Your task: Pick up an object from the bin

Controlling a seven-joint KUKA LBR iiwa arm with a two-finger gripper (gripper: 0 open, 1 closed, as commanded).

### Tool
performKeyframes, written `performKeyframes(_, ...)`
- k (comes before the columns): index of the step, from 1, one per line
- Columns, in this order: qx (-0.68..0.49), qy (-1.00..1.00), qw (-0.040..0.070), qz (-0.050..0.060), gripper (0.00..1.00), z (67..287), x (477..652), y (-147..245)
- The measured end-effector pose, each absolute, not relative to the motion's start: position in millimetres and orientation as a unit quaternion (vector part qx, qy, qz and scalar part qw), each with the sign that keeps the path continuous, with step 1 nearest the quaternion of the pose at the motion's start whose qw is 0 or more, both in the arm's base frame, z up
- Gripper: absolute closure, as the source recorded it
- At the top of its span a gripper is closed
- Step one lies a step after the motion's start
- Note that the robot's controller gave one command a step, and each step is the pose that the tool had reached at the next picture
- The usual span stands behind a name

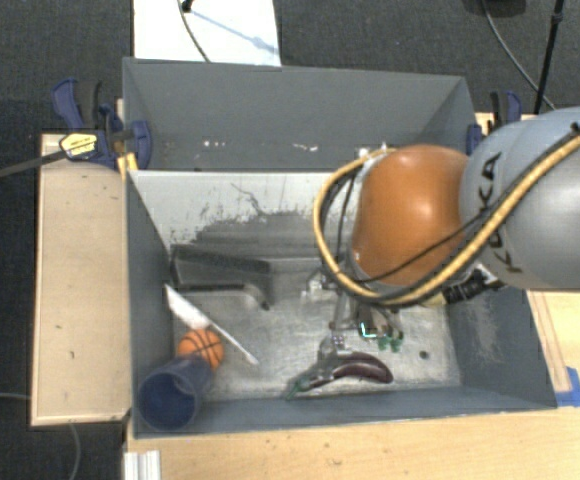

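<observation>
Orange-capped arm poises gripper at purple aubergine toy's left end, its opening untellable; seemingly the approach, needing clamp then lift.

Orange ball, blue cup, dark purple eggplant, grey bin.

In the bin, a cup lies on its side at the front left corner, with a toy basketball touching it just behind. A flat stick runs slantwise past the ball, one end near the left wall. Further back sits an angled bracket. Right of centre, by the front wall, a toy aubergine lies just under the hand.
</observation>
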State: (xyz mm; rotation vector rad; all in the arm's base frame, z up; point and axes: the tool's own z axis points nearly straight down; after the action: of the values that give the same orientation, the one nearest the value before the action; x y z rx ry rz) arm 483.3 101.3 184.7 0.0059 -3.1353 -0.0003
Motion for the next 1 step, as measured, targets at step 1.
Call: performKeyframes(1, 0.000, -1.000, -0.001, -0.001, 0.00, 188.7, 485.3, 100.7)
